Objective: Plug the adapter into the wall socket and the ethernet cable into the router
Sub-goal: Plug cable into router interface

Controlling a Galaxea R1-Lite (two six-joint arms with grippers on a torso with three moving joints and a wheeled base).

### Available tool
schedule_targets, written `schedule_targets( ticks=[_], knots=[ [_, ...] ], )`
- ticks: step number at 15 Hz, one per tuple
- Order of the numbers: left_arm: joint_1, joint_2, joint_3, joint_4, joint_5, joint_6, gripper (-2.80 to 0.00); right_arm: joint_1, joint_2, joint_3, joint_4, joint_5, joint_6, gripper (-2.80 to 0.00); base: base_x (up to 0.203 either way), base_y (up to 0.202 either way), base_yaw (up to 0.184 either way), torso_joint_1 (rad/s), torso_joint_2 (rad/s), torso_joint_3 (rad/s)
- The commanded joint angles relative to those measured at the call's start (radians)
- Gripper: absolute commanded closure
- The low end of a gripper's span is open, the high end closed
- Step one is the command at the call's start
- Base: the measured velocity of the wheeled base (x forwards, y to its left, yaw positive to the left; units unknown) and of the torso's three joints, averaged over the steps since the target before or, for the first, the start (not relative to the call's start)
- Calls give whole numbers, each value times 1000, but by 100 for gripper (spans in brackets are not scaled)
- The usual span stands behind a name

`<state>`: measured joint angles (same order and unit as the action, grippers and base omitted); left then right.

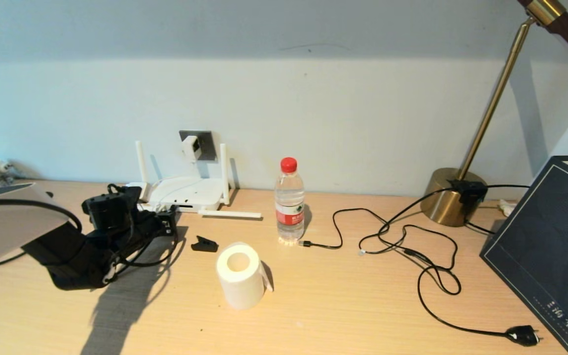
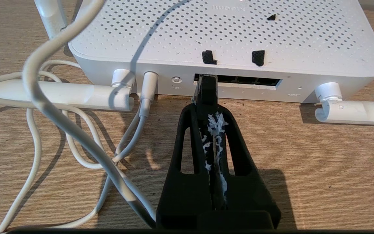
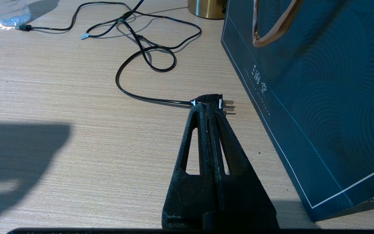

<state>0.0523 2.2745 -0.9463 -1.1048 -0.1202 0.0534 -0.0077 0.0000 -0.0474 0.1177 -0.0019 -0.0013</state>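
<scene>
Pinching the ethernet cable (image 2: 206, 92) between pressed fingers, the left gripper (image 2: 210, 117) holds its connector at the router (image 2: 226, 42) port row.

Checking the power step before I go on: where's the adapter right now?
In the head view the adapter sits on the wall socket, on the wall just above the router, at the robot's left.

The left gripper (image 2: 208, 97) is matte black, its triangular fingers pierced by long slots and flecked with white residue. The right gripper (image 3: 210, 109) matches it. Black cables loop around the left arm (image 1: 74, 256).
</scene>
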Motion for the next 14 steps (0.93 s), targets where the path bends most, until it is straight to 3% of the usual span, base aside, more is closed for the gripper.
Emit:
schedule_targets(
  ticks=[1,14],
  knots=[
    [0,8,-13,-10,1,0,0,0,2,0,0,0,0,0,0,0,0,0,0,0],
    [0,22,-31,-7,1,0,0,0,2,0,0,0,0,0,0,0,0,0,0,0]
  ],
)
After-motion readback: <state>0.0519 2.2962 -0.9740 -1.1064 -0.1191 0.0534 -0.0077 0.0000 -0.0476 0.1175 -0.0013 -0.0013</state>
